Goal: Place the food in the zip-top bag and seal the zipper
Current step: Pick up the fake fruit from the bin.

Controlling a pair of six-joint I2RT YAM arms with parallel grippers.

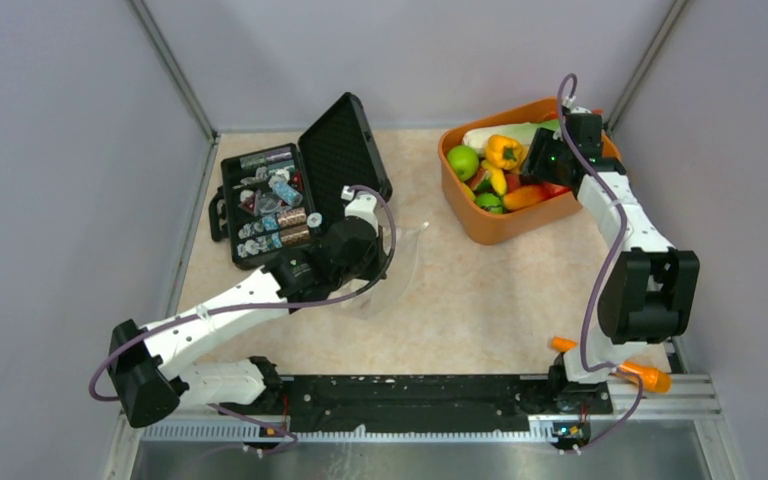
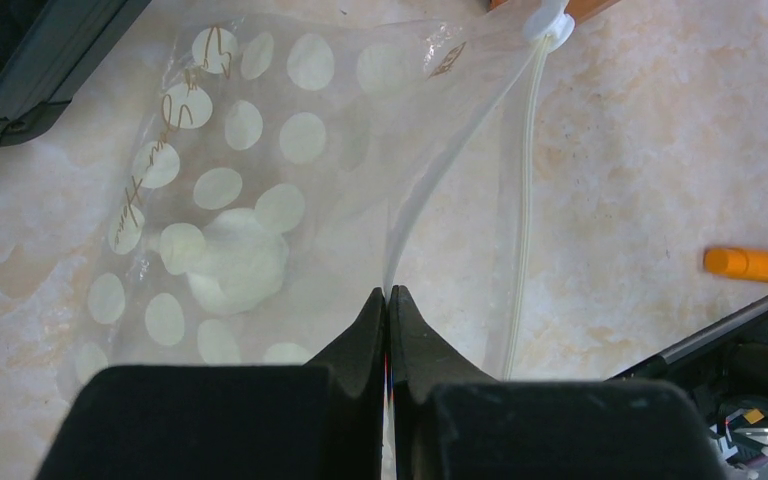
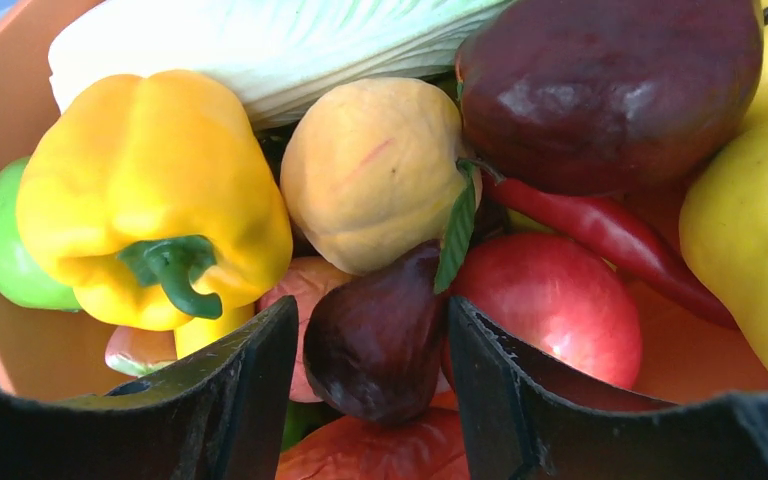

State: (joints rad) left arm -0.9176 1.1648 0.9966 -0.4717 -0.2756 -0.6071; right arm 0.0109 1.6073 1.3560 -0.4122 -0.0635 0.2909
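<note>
The zip-top bag (image 2: 230, 190), clear with white dots, lies on the table right of the black case and is dimly seen in the top view (image 1: 408, 262). My left gripper (image 2: 388, 295) is shut on a fold of its film. The zipper (image 2: 526, 180) runs as a pale strip just right of the jaws. The food fills the orange tub (image 1: 490, 228). My right gripper (image 3: 372, 305) is inside the tub, open, its fingers on either side of a dark purple fig (image 3: 380, 345) with slim gaps. A yellow pepper (image 3: 150, 170) and a red apple (image 3: 550, 300) flank the fig.
A black case (image 1: 260, 205) with its lid up stands at the back left, filled with small wrapped bits. An orange stick-shaped piece (image 2: 755, 265) (image 1: 650, 377) lies near the right arm's base. Grey walls close off the left, back and right sides.
</note>
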